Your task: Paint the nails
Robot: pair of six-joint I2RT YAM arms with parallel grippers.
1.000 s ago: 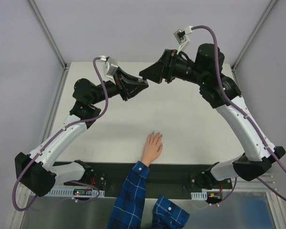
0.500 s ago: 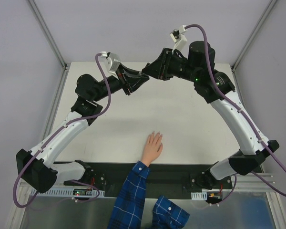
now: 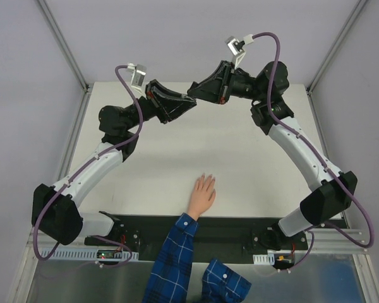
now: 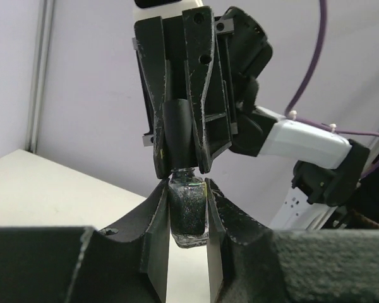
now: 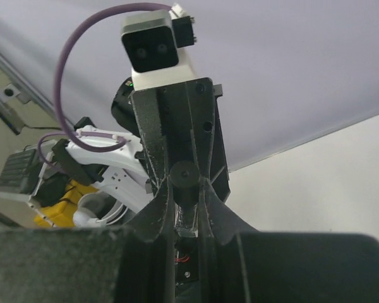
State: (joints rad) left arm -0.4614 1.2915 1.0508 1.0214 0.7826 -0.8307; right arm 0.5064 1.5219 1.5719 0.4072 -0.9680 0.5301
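High over the back of the table my two grippers meet tip to tip. A small dark glittery bottle [image 4: 188, 218] stands upright with my left gripper [image 3: 187, 101] shut on its glass body. My right gripper [image 3: 195, 94] comes from the other side and is shut on the bottle's black cap [image 4: 178, 126], which shows end-on in the right wrist view as a round cap [image 5: 184, 174]. A light-skinned hand [image 3: 201, 194] with a blue plaid sleeve lies flat near the table's front edge. Its nails [image 3: 206, 178] point toward the back and are too small to make out.
The white table [image 3: 252, 164] is bordered by grey walls with metal frame posts [image 3: 66, 47] at the back corners. The arm bases stand on a black strip [image 3: 234, 230] along the near edge, on either side of the sleeve.
My right gripper has closed on the bottle's cap. Both grippers have barely moved, and their tips were already together before. The hand has stayed still.
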